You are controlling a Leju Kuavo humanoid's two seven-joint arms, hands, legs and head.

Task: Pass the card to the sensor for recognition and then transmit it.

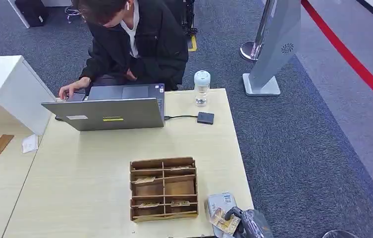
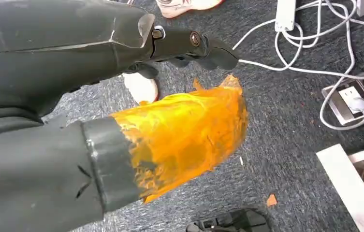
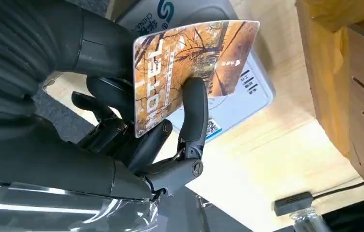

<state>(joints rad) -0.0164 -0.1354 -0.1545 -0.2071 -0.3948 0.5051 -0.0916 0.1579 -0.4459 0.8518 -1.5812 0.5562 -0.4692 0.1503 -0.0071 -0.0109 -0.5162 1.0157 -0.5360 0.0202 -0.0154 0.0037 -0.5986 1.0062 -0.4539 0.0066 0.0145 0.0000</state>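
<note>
The card (image 1: 226,221), printed with autumn trees, is pinched in my right hand (image 1: 246,222) at the table's near right corner. It hovers just over the grey-white sensor box (image 1: 219,201), partly covering it. In the right wrist view the card (image 3: 189,63) is clamped between a dark finger (image 3: 195,108) in front and the thumb behind, held close above the sensor (image 3: 242,101) with its blue logo. My left hand (image 2: 136,130) hangs over the carpet with an orange-taped thumb; its fingers (image 2: 194,46) are apart and hold nothing.
A wooden compartment organizer (image 1: 163,188) with cards stands just left of the sensor. At the far side, a person (image 1: 134,39) sits at a laptop (image 1: 110,113); a water bottle (image 1: 202,88) and a small black box (image 1: 205,117) stand nearby. A table edge (image 1: 239,148) runs along the right.
</note>
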